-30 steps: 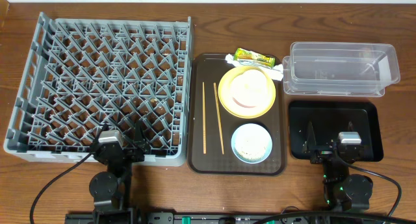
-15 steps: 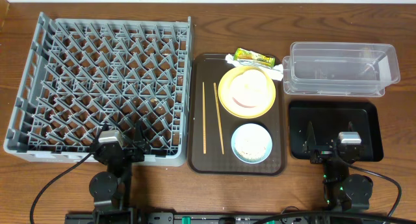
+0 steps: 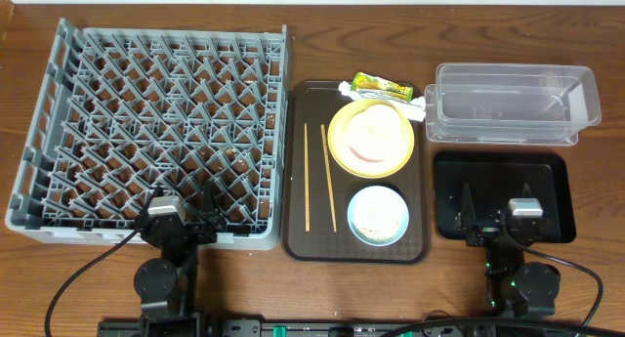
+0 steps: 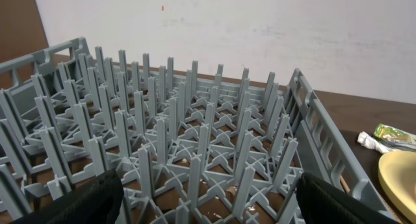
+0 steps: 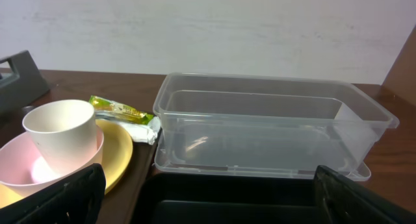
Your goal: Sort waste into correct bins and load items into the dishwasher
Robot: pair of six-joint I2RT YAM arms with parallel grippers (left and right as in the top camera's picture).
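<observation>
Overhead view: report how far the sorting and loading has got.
Done: nothing; the dish rack, clear tub and black tray hold nothing.
In hand: nothing; left tool and right tool are open and empty.
Left: plate, pink bowl, blue bowl with rice and chopsticks sit on the brown tray, wrapper by its far edge.

Even, soft indoor light, faint shadows, mild glare on the clear tub (image 5: 260, 130), sharp focus throughout.

The bench (image 3: 605, 44) is dark wood with visible grain. The dish rack (image 3: 146, 132) is matt grey plastic — the tub (image 3: 508, 67) clear, glossy plastic, the black tray (image 3: 547, 171) shiny. The chopsticks (image 3: 307, 176) are pale bare wood — the snack wrapper (image 3: 381, 83) glossy film.
</observation>
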